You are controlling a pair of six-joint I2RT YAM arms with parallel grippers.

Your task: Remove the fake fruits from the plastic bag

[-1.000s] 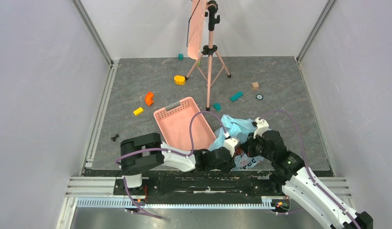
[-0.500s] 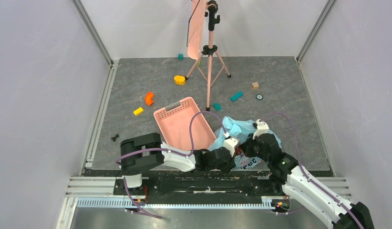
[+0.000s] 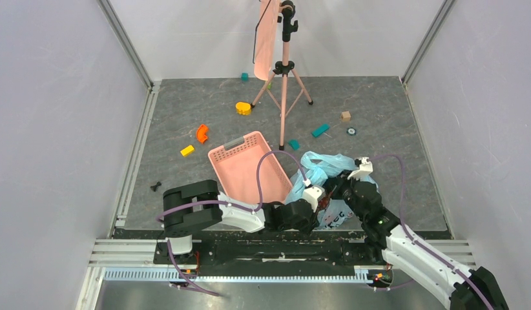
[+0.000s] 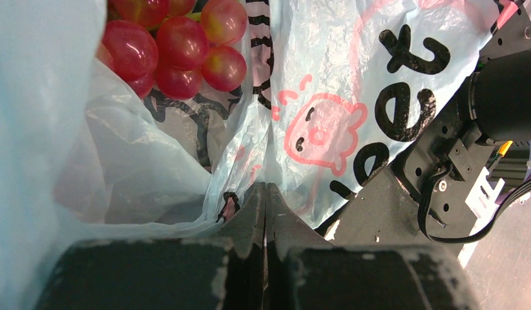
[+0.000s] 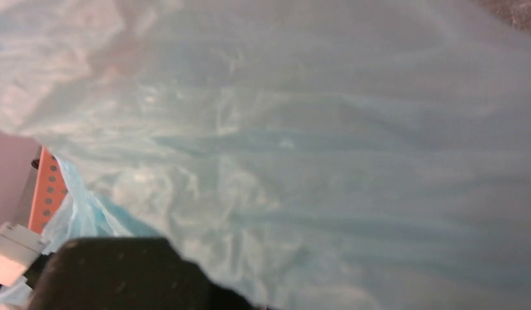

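Note:
The light-blue plastic bag point(image 3: 322, 166) lies crumpled at the near edge, between my two grippers. My left gripper point(image 3: 320, 205) is shut on a fold of the bag's edge, seen in the left wrist view point(image 4: 266, 194). There the bag point(image 4: 327, 97) shows its white printed panel, and the fake fruits point(image 4: 179, 39), a cluster of glossy red balls with yellowish patches, lie inside the bag's mouth at the top left. My right gripper point(image 3: 340, 187) is pushed into the bag from the right. In the right wrist view the bag point(image 5: 314, 129) covers almost everything; only one dark finger point(image 5: 121, 271) shows.
A pink basket point(image 3: 247, 165) lies just left of the bag, and its edge shows in the right wrist view point(image 5: 46, 187). A tripod stand point(image 3: 283, 84) is behind. Small toy blocks, orange point(image 3: 202, 133), yellow point(image 3: 243, 108) and teal point(image 3: 320, 130), are scattered farther back.
My right wrist has swung a little back, and the bag's top has spread up and backward with it. The left arm has not moved.

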